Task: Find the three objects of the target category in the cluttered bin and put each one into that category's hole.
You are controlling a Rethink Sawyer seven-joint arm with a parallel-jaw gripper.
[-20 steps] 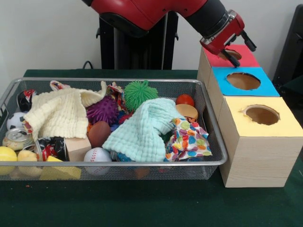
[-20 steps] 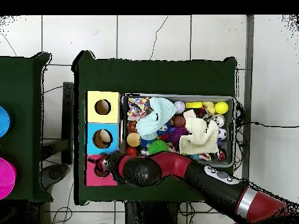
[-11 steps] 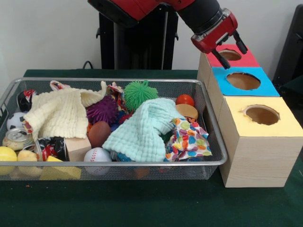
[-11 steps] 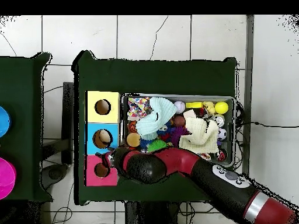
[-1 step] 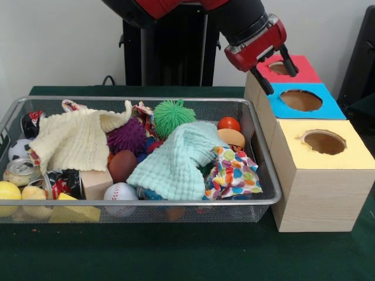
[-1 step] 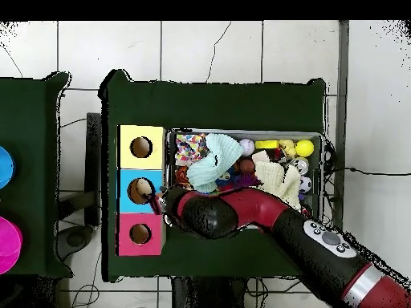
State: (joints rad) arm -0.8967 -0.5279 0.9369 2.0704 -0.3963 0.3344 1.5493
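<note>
**Front view: gripper clear of red box, heading back toward bin**

Front view, left to right. Wire bin [image 5: 266, 175] holds mixed clutter: yellow ball [image 5: 8, 191] at near left corner, cream cloth [image 5: 73, 140], purple spiky ball [image 5: 126, 136], baseball [image 5: 120, 192] at near rim, green spiky ball [image 5: 174, 115] at far side, mint cloth [image 5: 179, 158], patterned cloth [image 5: 233, 172], orange ball [image 5: 228, 123] near far right corner. Right of bin: yellow box [image 5: 319, 175] nearest, blue box [image 5: 302, 102] behind it, red box [image 5: 287, 69] farthest, each with a top hole.

Gripper [image 5: 274, 69] hangs above the gap between bin's far right corner and blue box, fingers [image 5: 262, 82] spread apart, nothing between them.

Change noted: one second ago positioned over red box hole; half a second ago shifted left of it; now farther left and lower relative to boxes. Overhead view confirms: gripper [image 6: 160, 200] beside blue box instead of red. Bin contents unchanged throughout.

Meaning, as judgement: a drop into red hole likely just finished; next search in bin pending. Target category not determinable; remaining items presumably among bin clutter, possibly under cloths.
</note>
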